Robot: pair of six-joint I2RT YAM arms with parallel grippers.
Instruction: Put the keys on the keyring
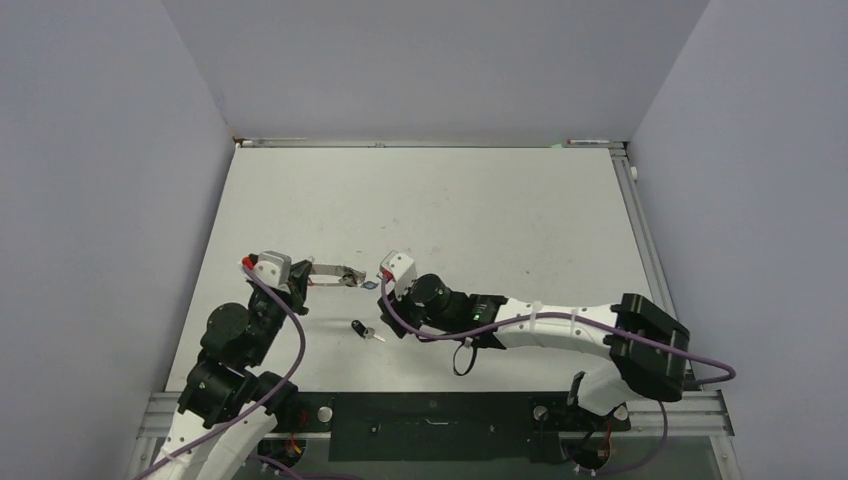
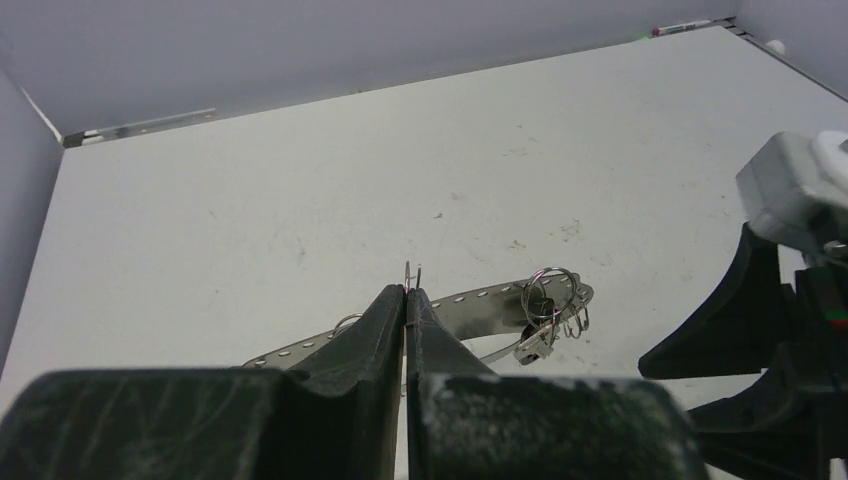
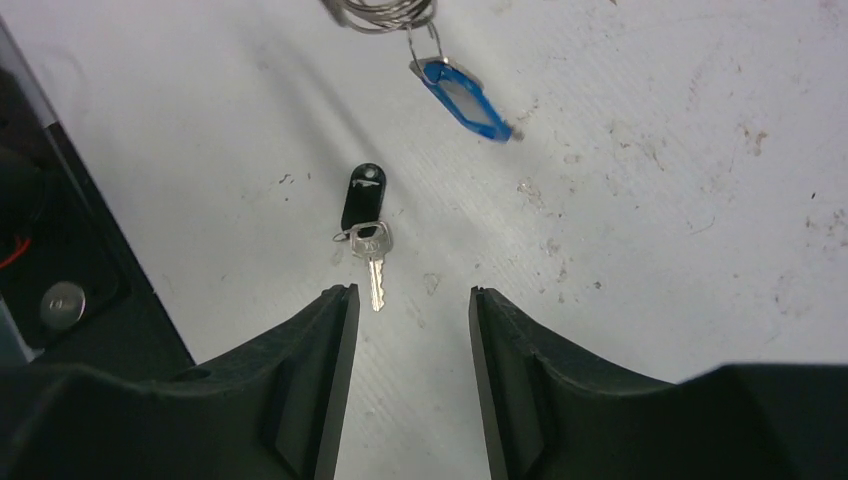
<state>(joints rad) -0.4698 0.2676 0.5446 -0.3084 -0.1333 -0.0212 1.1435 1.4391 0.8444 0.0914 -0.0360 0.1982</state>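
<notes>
My left gripper [image 2: 411, 292] [image 1: 298, 280] is shut on the keyring [image 2: 480, 305] [image 1: 330, 272], a thin grey metal band with holes that reaches to the right. Small rings and a key [image 2: 538, 338] dangle at its far end. A blue tag [image 3: 462, 100] [image 1: 370, 286] hangs from those rings [image 3: 385, 12] clear of the table. One key with a black head [image 3: 365, 205] [image 1: 365, 330] lies loose on the table. My right gripper [image 3: 412, 292] [image 1: 385, 312] hovers open just short of that key's silver blade, with nothing between its fingers.
The white table [image 1: 450, 210] is scuffed and walled at the back and sides. A black base plate [image 1: 430, 425] runs along the near edge. My right gripper's body [image 2: 790, 300] stands close beside the keyring's free end.
</notes>
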